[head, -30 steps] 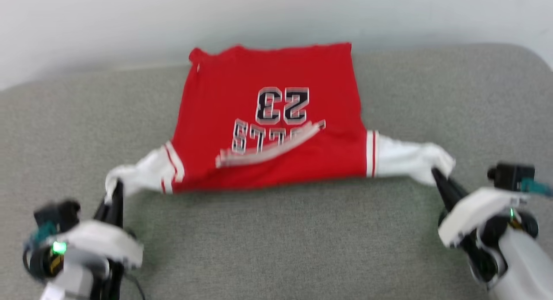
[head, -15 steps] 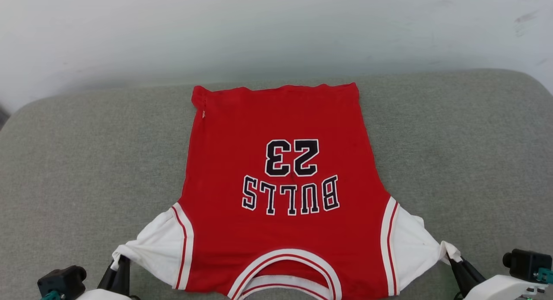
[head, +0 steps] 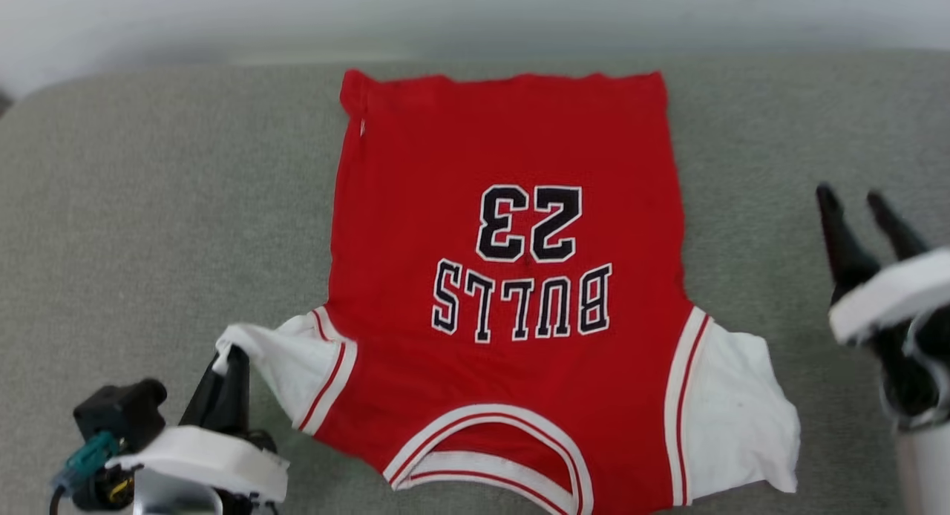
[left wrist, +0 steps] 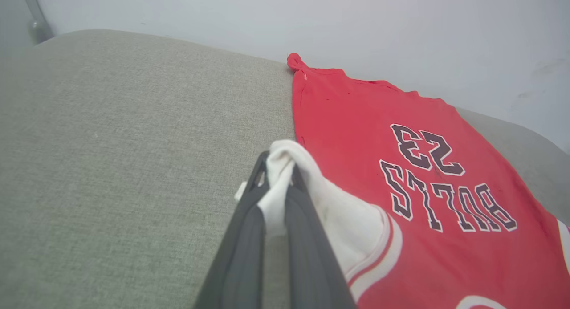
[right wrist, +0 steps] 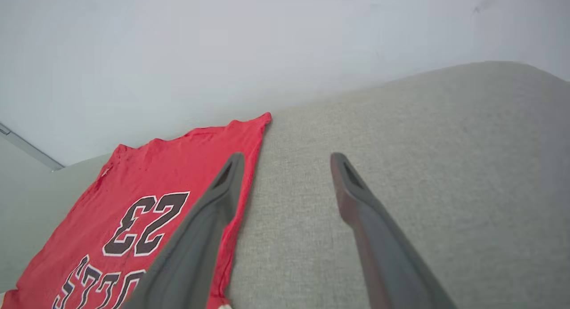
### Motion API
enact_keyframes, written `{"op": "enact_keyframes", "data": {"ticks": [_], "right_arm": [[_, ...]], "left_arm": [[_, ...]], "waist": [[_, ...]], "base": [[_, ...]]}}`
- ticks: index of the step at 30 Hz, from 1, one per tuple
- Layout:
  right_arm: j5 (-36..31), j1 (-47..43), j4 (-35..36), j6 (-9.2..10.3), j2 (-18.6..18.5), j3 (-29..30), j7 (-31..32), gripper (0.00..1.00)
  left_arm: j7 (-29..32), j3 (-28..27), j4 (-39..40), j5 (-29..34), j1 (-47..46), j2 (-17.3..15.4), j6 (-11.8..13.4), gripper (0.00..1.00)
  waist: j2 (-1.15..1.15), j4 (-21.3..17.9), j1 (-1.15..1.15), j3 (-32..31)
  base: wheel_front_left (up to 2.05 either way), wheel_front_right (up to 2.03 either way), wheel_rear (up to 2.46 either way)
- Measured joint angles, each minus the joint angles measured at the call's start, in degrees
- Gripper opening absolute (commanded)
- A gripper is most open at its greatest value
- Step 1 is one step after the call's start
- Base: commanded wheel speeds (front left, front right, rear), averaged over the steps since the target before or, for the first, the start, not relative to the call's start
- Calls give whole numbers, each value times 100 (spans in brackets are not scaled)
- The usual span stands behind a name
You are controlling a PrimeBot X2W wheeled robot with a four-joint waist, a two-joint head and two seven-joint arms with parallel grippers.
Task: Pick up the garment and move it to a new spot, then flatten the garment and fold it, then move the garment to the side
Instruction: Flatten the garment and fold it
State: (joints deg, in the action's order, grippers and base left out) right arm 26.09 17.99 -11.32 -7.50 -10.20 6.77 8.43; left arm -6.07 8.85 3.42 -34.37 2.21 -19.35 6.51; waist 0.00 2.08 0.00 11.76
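- Garment [head: 512,151] is spread print-up on the grey cushion [head: 148,203], collar nearest the robot.
- Left end effector [head: 230,359] is clamped on the white sleeve [head: 297,352] on that side.
- Right end effector [head: 850,199] is held open above the cushion, apart from the garment.

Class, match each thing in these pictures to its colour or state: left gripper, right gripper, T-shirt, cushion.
Things:
1. left gripper
2. right gripper
3. T-shirt
4. cushion

Colours and states:
A. grey
B. jaws open, holding nothing
C. red, spread out with the print up
D. jaws shut on a white sleeve

Pairs: 1-D, 2-B, 3-C, 4-A
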Motion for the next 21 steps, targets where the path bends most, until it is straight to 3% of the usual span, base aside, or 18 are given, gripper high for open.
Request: {"op": "enact_keyframes", "data": {"ticks": [5, 11, 16, 21], "right_arm": [[18, 1541, -826, 0, -358, 32, 679, 100], [-247, 3105, -1883, 1, -879, -54, 2339, 100], [-684, 4217, -2439, 0, -936, 12, 3323, 100], [-1112, 4817, -2824, 0, -782, 162, 3632, 100]], "left_arm": [[-171, 166, 202, 147, -467, 93, -91, 0], [-419, 413, 258, 278, -980, 265, -280, 0], [-549, 591, 169, 302, -1302, 413, -449, 0], [-657, 722, 155, 375, -1562, 516, -573, 0]], "waist": [[0, 220, 1, 511], [0, 643, 1, 1049], [0, 985, 1, 1495], [0, 1298, 1, 1911]], "base": [[0, 0, 0], [0, 0, 0], [0, 0, 0], [0, 0, 0]]}}
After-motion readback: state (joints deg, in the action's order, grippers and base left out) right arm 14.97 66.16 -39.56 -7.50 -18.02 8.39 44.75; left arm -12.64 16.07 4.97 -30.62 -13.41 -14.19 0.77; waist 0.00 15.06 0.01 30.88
